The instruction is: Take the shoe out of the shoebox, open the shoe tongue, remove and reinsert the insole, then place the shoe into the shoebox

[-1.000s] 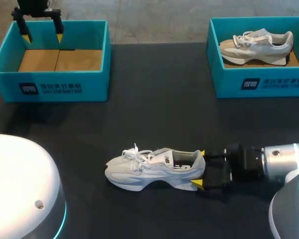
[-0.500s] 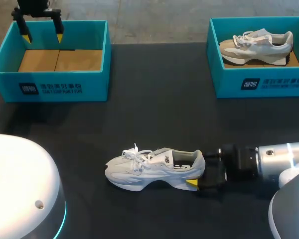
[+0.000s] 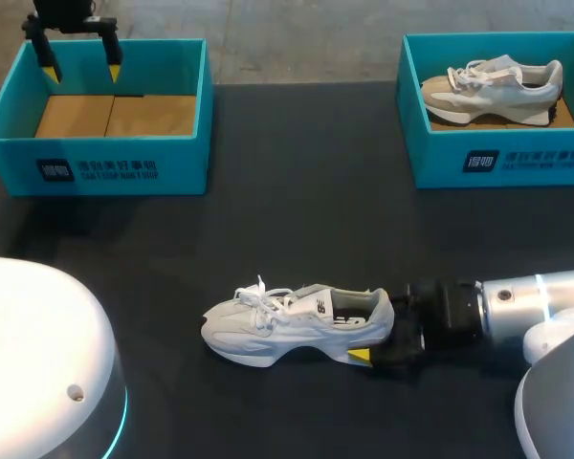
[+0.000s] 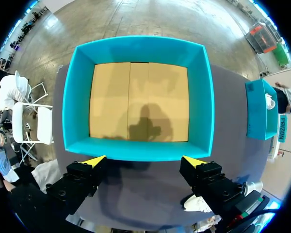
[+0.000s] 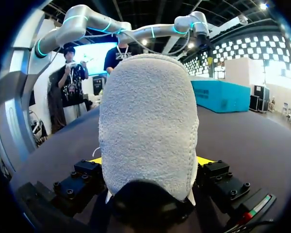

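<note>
Head view is showing the white sneaker (image 3: 297,325) sitting out on the dark worktop (image 3: 297,210), sole down, toe pointing toward my left side, well apart from both boxes. The first step is therefore looking done. Its laces are lying bunched over the tongue and the collar is looking undisturbed, so I am judging that opening the tongue, pulling and refitting the insole and returning the shoe are all yet to come. The right tool (image 3: 368,327) is sitting at the heel with its yellow tips spread, one on each flank. In the right wrist view the heel is filling the gap of the right tool (image 5: 149,162), and no squeeze is showing. The empty shoebox (image 3: 124,167) is waiting at the far left with its cardboard floor bare. The left tool (image 3: 77,62) is hanging over it, tips spread and holding nothing. At the far right, a second shoebox (image 3: 502,158) is holding a beige sneaker (image 3: 493,81).
</note>
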You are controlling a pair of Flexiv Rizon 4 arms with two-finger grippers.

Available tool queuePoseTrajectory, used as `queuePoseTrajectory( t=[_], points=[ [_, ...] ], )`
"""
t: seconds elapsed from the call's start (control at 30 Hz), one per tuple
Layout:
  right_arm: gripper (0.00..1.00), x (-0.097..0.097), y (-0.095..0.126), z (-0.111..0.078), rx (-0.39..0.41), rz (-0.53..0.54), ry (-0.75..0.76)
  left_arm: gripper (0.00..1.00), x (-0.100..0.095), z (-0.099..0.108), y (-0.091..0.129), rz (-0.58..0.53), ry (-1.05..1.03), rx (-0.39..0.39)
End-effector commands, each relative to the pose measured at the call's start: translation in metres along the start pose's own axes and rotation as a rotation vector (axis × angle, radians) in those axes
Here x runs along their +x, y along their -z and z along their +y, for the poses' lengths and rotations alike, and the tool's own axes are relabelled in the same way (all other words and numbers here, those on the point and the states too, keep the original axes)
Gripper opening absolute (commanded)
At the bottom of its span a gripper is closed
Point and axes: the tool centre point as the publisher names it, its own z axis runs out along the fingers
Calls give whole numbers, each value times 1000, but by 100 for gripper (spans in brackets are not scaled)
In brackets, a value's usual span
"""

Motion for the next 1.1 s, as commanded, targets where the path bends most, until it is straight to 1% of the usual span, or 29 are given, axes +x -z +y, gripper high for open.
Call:
queuePoseTrajectory(
  t=[0.03, 0.43, 0.47, 0.5, 0.53, 0.57, 1.0, 1.1],
  points=[
    [100, -1, -3, 1, -1, -2, 3, 100, 0, 0, 0, -1, 0, -1],
    [100, -2, -9, 5, -7, 6, 10, 100, 0, 0, 0, -1, 0, -1],
    [59, -2, -9, 6, -7, 7, 11, 100, 0, 0, 0, -1, 0, -1],
    [40, -2, -10, 6, -7, 7, 12, 100, 0, 0, 0, -1, 0, -1],
    [27, -2, -10, 6, -8, 7, 12, 100, 0, 0, 0, -1, 0, -1],
    [0, -2, -10, 6, -8, 8, 13, 100, 0, 0, 0, -1, 0, -1],
    [0, -1, -9, 6, -17, 7, 14, 100, 0, 0, 0, -1, 0, -1],
    [0, -1, -9, 6, -17, 7, 14, 100, 9, 8, -1, 5, 81, -8]
  ],
)
